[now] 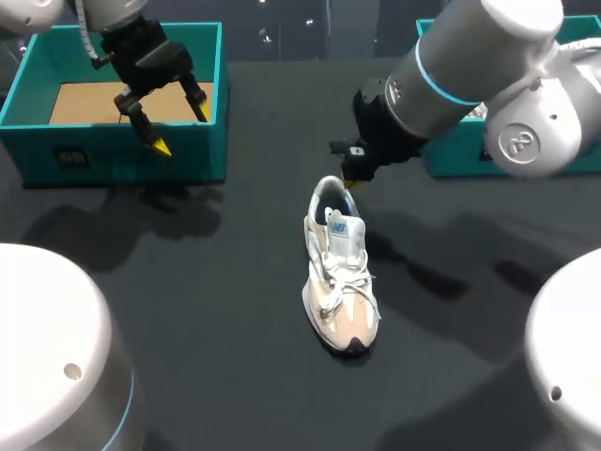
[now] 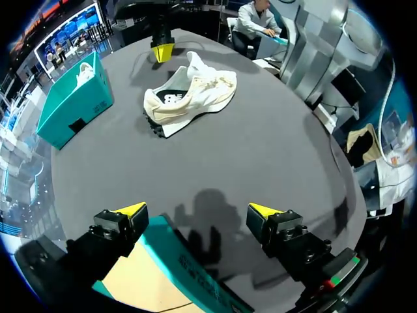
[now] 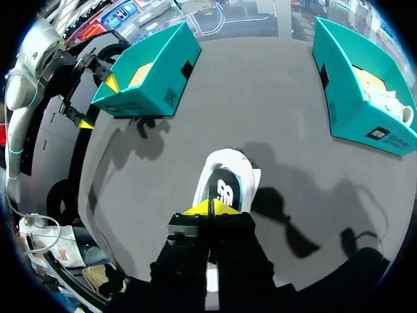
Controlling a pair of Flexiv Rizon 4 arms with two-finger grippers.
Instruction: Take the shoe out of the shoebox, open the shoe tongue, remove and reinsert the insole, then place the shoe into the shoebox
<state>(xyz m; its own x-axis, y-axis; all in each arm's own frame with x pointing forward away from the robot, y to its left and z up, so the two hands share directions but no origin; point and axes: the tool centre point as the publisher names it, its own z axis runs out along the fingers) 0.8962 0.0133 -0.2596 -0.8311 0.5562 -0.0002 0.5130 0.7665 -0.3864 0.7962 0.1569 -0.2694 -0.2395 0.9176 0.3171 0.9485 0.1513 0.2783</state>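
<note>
My right tool [image 3: 210, 208] was closed, its yellow tips pressed together right at the heel of the shoe [image 1: 340, 272]. I couldn't tell whether they pinched the heel rim or only met just above it. The shoe, white and beige, stood on its sole near the middle of the dark table [image 1: 235, 310], heel under the tool and toe pointing toward my side, laces tied across the front. From the right wrist I looked straight down into its heel opening, just ahead of the tips.

My left tool [image 1: 180, 129] was wide open and held nothing. It hung over the near wall of the left box [image 1: 113, 155], one finger over the brown card liner [image 1: 84, 101] inside and the other outside the wall, well apart from the shoe.

Off to my right arm's side sat the right box [image 3: 345, 85], also teal, with a second shoe [image 3: 391, 104] showing pale inside it.
</note>
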